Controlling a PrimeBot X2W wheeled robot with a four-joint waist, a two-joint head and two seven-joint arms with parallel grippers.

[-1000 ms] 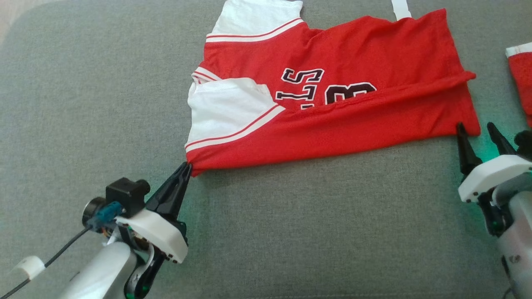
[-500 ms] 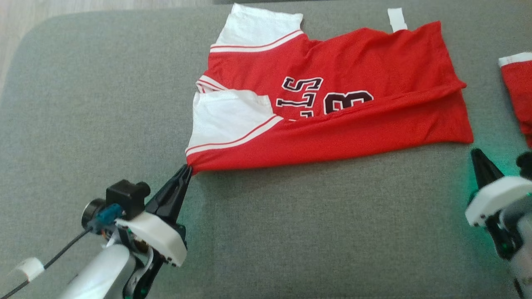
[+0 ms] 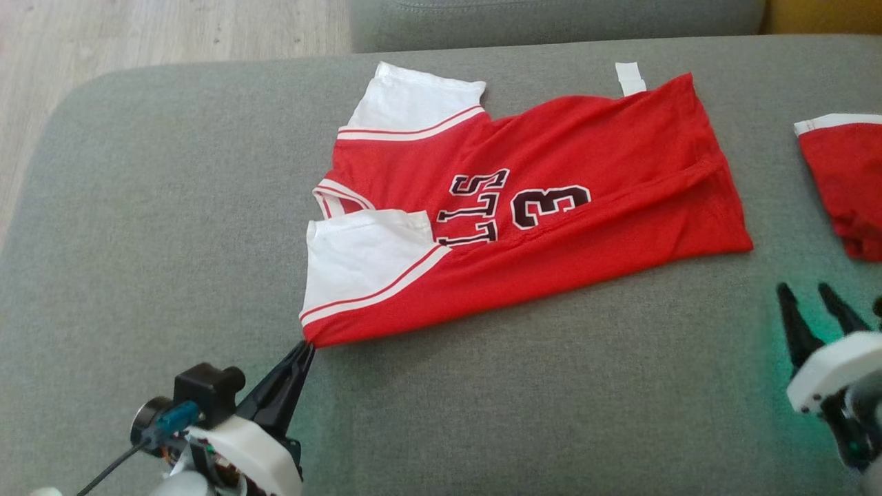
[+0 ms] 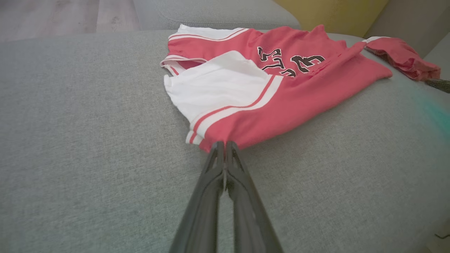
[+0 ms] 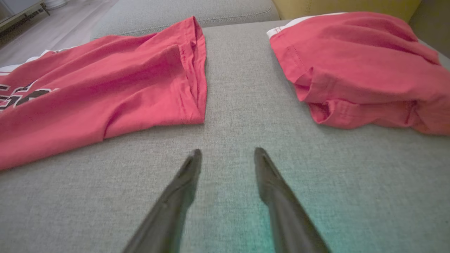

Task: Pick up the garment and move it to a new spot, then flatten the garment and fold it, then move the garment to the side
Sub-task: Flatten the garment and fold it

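Observation:
The garment [image 3: 551, 227] is a red jersey with white sleeves and dark lettering, lying partly folded lengthwise on the grey cushion [image 3: 517, 399]. My left gripper [image 3: 306, 346] is shut on its near left corner, where the red fabric bunches at the tips [image 4: 224, 144]. My right gripper [image 3: 803, 289] stands open on the cushion, a short way below and right of the jersey's hem corner [image 3: 744, 241]. In the right wrist view the right gripper [image 5: 227, 151] has nothing between its fingers, and the hem [image 5: 193, 70] lies ahead to the left.
A second red garment [image 3: 841, 179] lies crumpled at the right edge, close to my right gripper [image 5: 358, 66]. Wooden floor [image 3: 138, 34] shows past the cushion's rounded far left corner. Another grey cushion [image 3: 551, 17] lies behind.
The head view has shifted, so the jersey sits lower in it. My right gripper has drawn back from the hem corner and stands apart from it. The left gripper still pinches its corner.

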